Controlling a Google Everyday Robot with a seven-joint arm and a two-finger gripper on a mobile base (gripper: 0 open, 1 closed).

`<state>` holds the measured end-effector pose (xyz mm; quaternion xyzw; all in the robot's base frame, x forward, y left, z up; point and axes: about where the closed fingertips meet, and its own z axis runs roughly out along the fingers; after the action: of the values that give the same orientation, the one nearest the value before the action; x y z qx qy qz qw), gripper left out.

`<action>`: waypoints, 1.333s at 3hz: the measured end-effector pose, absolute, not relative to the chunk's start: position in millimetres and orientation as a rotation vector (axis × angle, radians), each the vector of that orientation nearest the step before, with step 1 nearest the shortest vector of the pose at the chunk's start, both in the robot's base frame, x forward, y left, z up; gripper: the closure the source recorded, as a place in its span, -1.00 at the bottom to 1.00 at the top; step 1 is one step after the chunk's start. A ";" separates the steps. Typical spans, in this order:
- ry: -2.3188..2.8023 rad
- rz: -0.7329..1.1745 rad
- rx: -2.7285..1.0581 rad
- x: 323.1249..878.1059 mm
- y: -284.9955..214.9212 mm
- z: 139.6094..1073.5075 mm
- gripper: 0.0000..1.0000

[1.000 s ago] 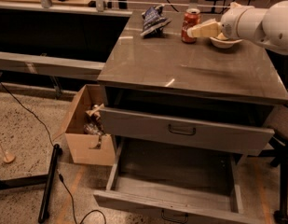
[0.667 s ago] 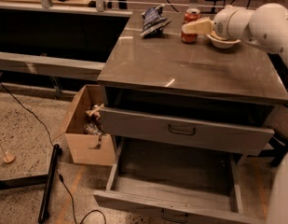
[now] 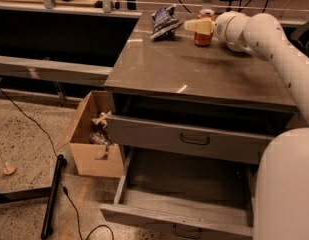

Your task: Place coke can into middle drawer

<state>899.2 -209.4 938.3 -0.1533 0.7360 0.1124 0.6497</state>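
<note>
Item 1, cardboard box (image 3: 89,151): sitting open on the speckled floor, just beside the cabinet's left side, with loose clutter lying inside.

Item 2, grey cabinet (image 3: 194,71): carrying the listed goods at the far edge of its top.

Item 3, snack bag (image 3: 163,21): dark blue and white, lying crumpled at the back of the top, left of the can.

Item 4, gripper (image 3: 192,25): pale, hanging low over the rear of the top and reaching leftward across the front of the can, its tip showing past the can's left side, near the bag. It is touching or nearly touching the can; whether it is clasping it cannot be told. Against 0.7 s ago, it is lying further left.

Item 5, coke can (image 3: 202,38): standing upright on the cabinet top at the back, long axis vertical, silver top facing up. Its place and pose are matching the earlier frame.

Item 6, white arm (image 3: 274,41): running in from the right.

Item 7, upper drawer (image 3: 194,140): showing its front panel and dark handle.

Item 8, middle drawer (image 3: 184,176): standing pulled out below, bare grey floor showing.
</note>
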 end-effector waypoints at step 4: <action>1.648 0.268 -0.479 921.1 -218.7 923.0 0.50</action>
<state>921.1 -218.7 923.0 -0.2106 0.7244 0.1176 0.6458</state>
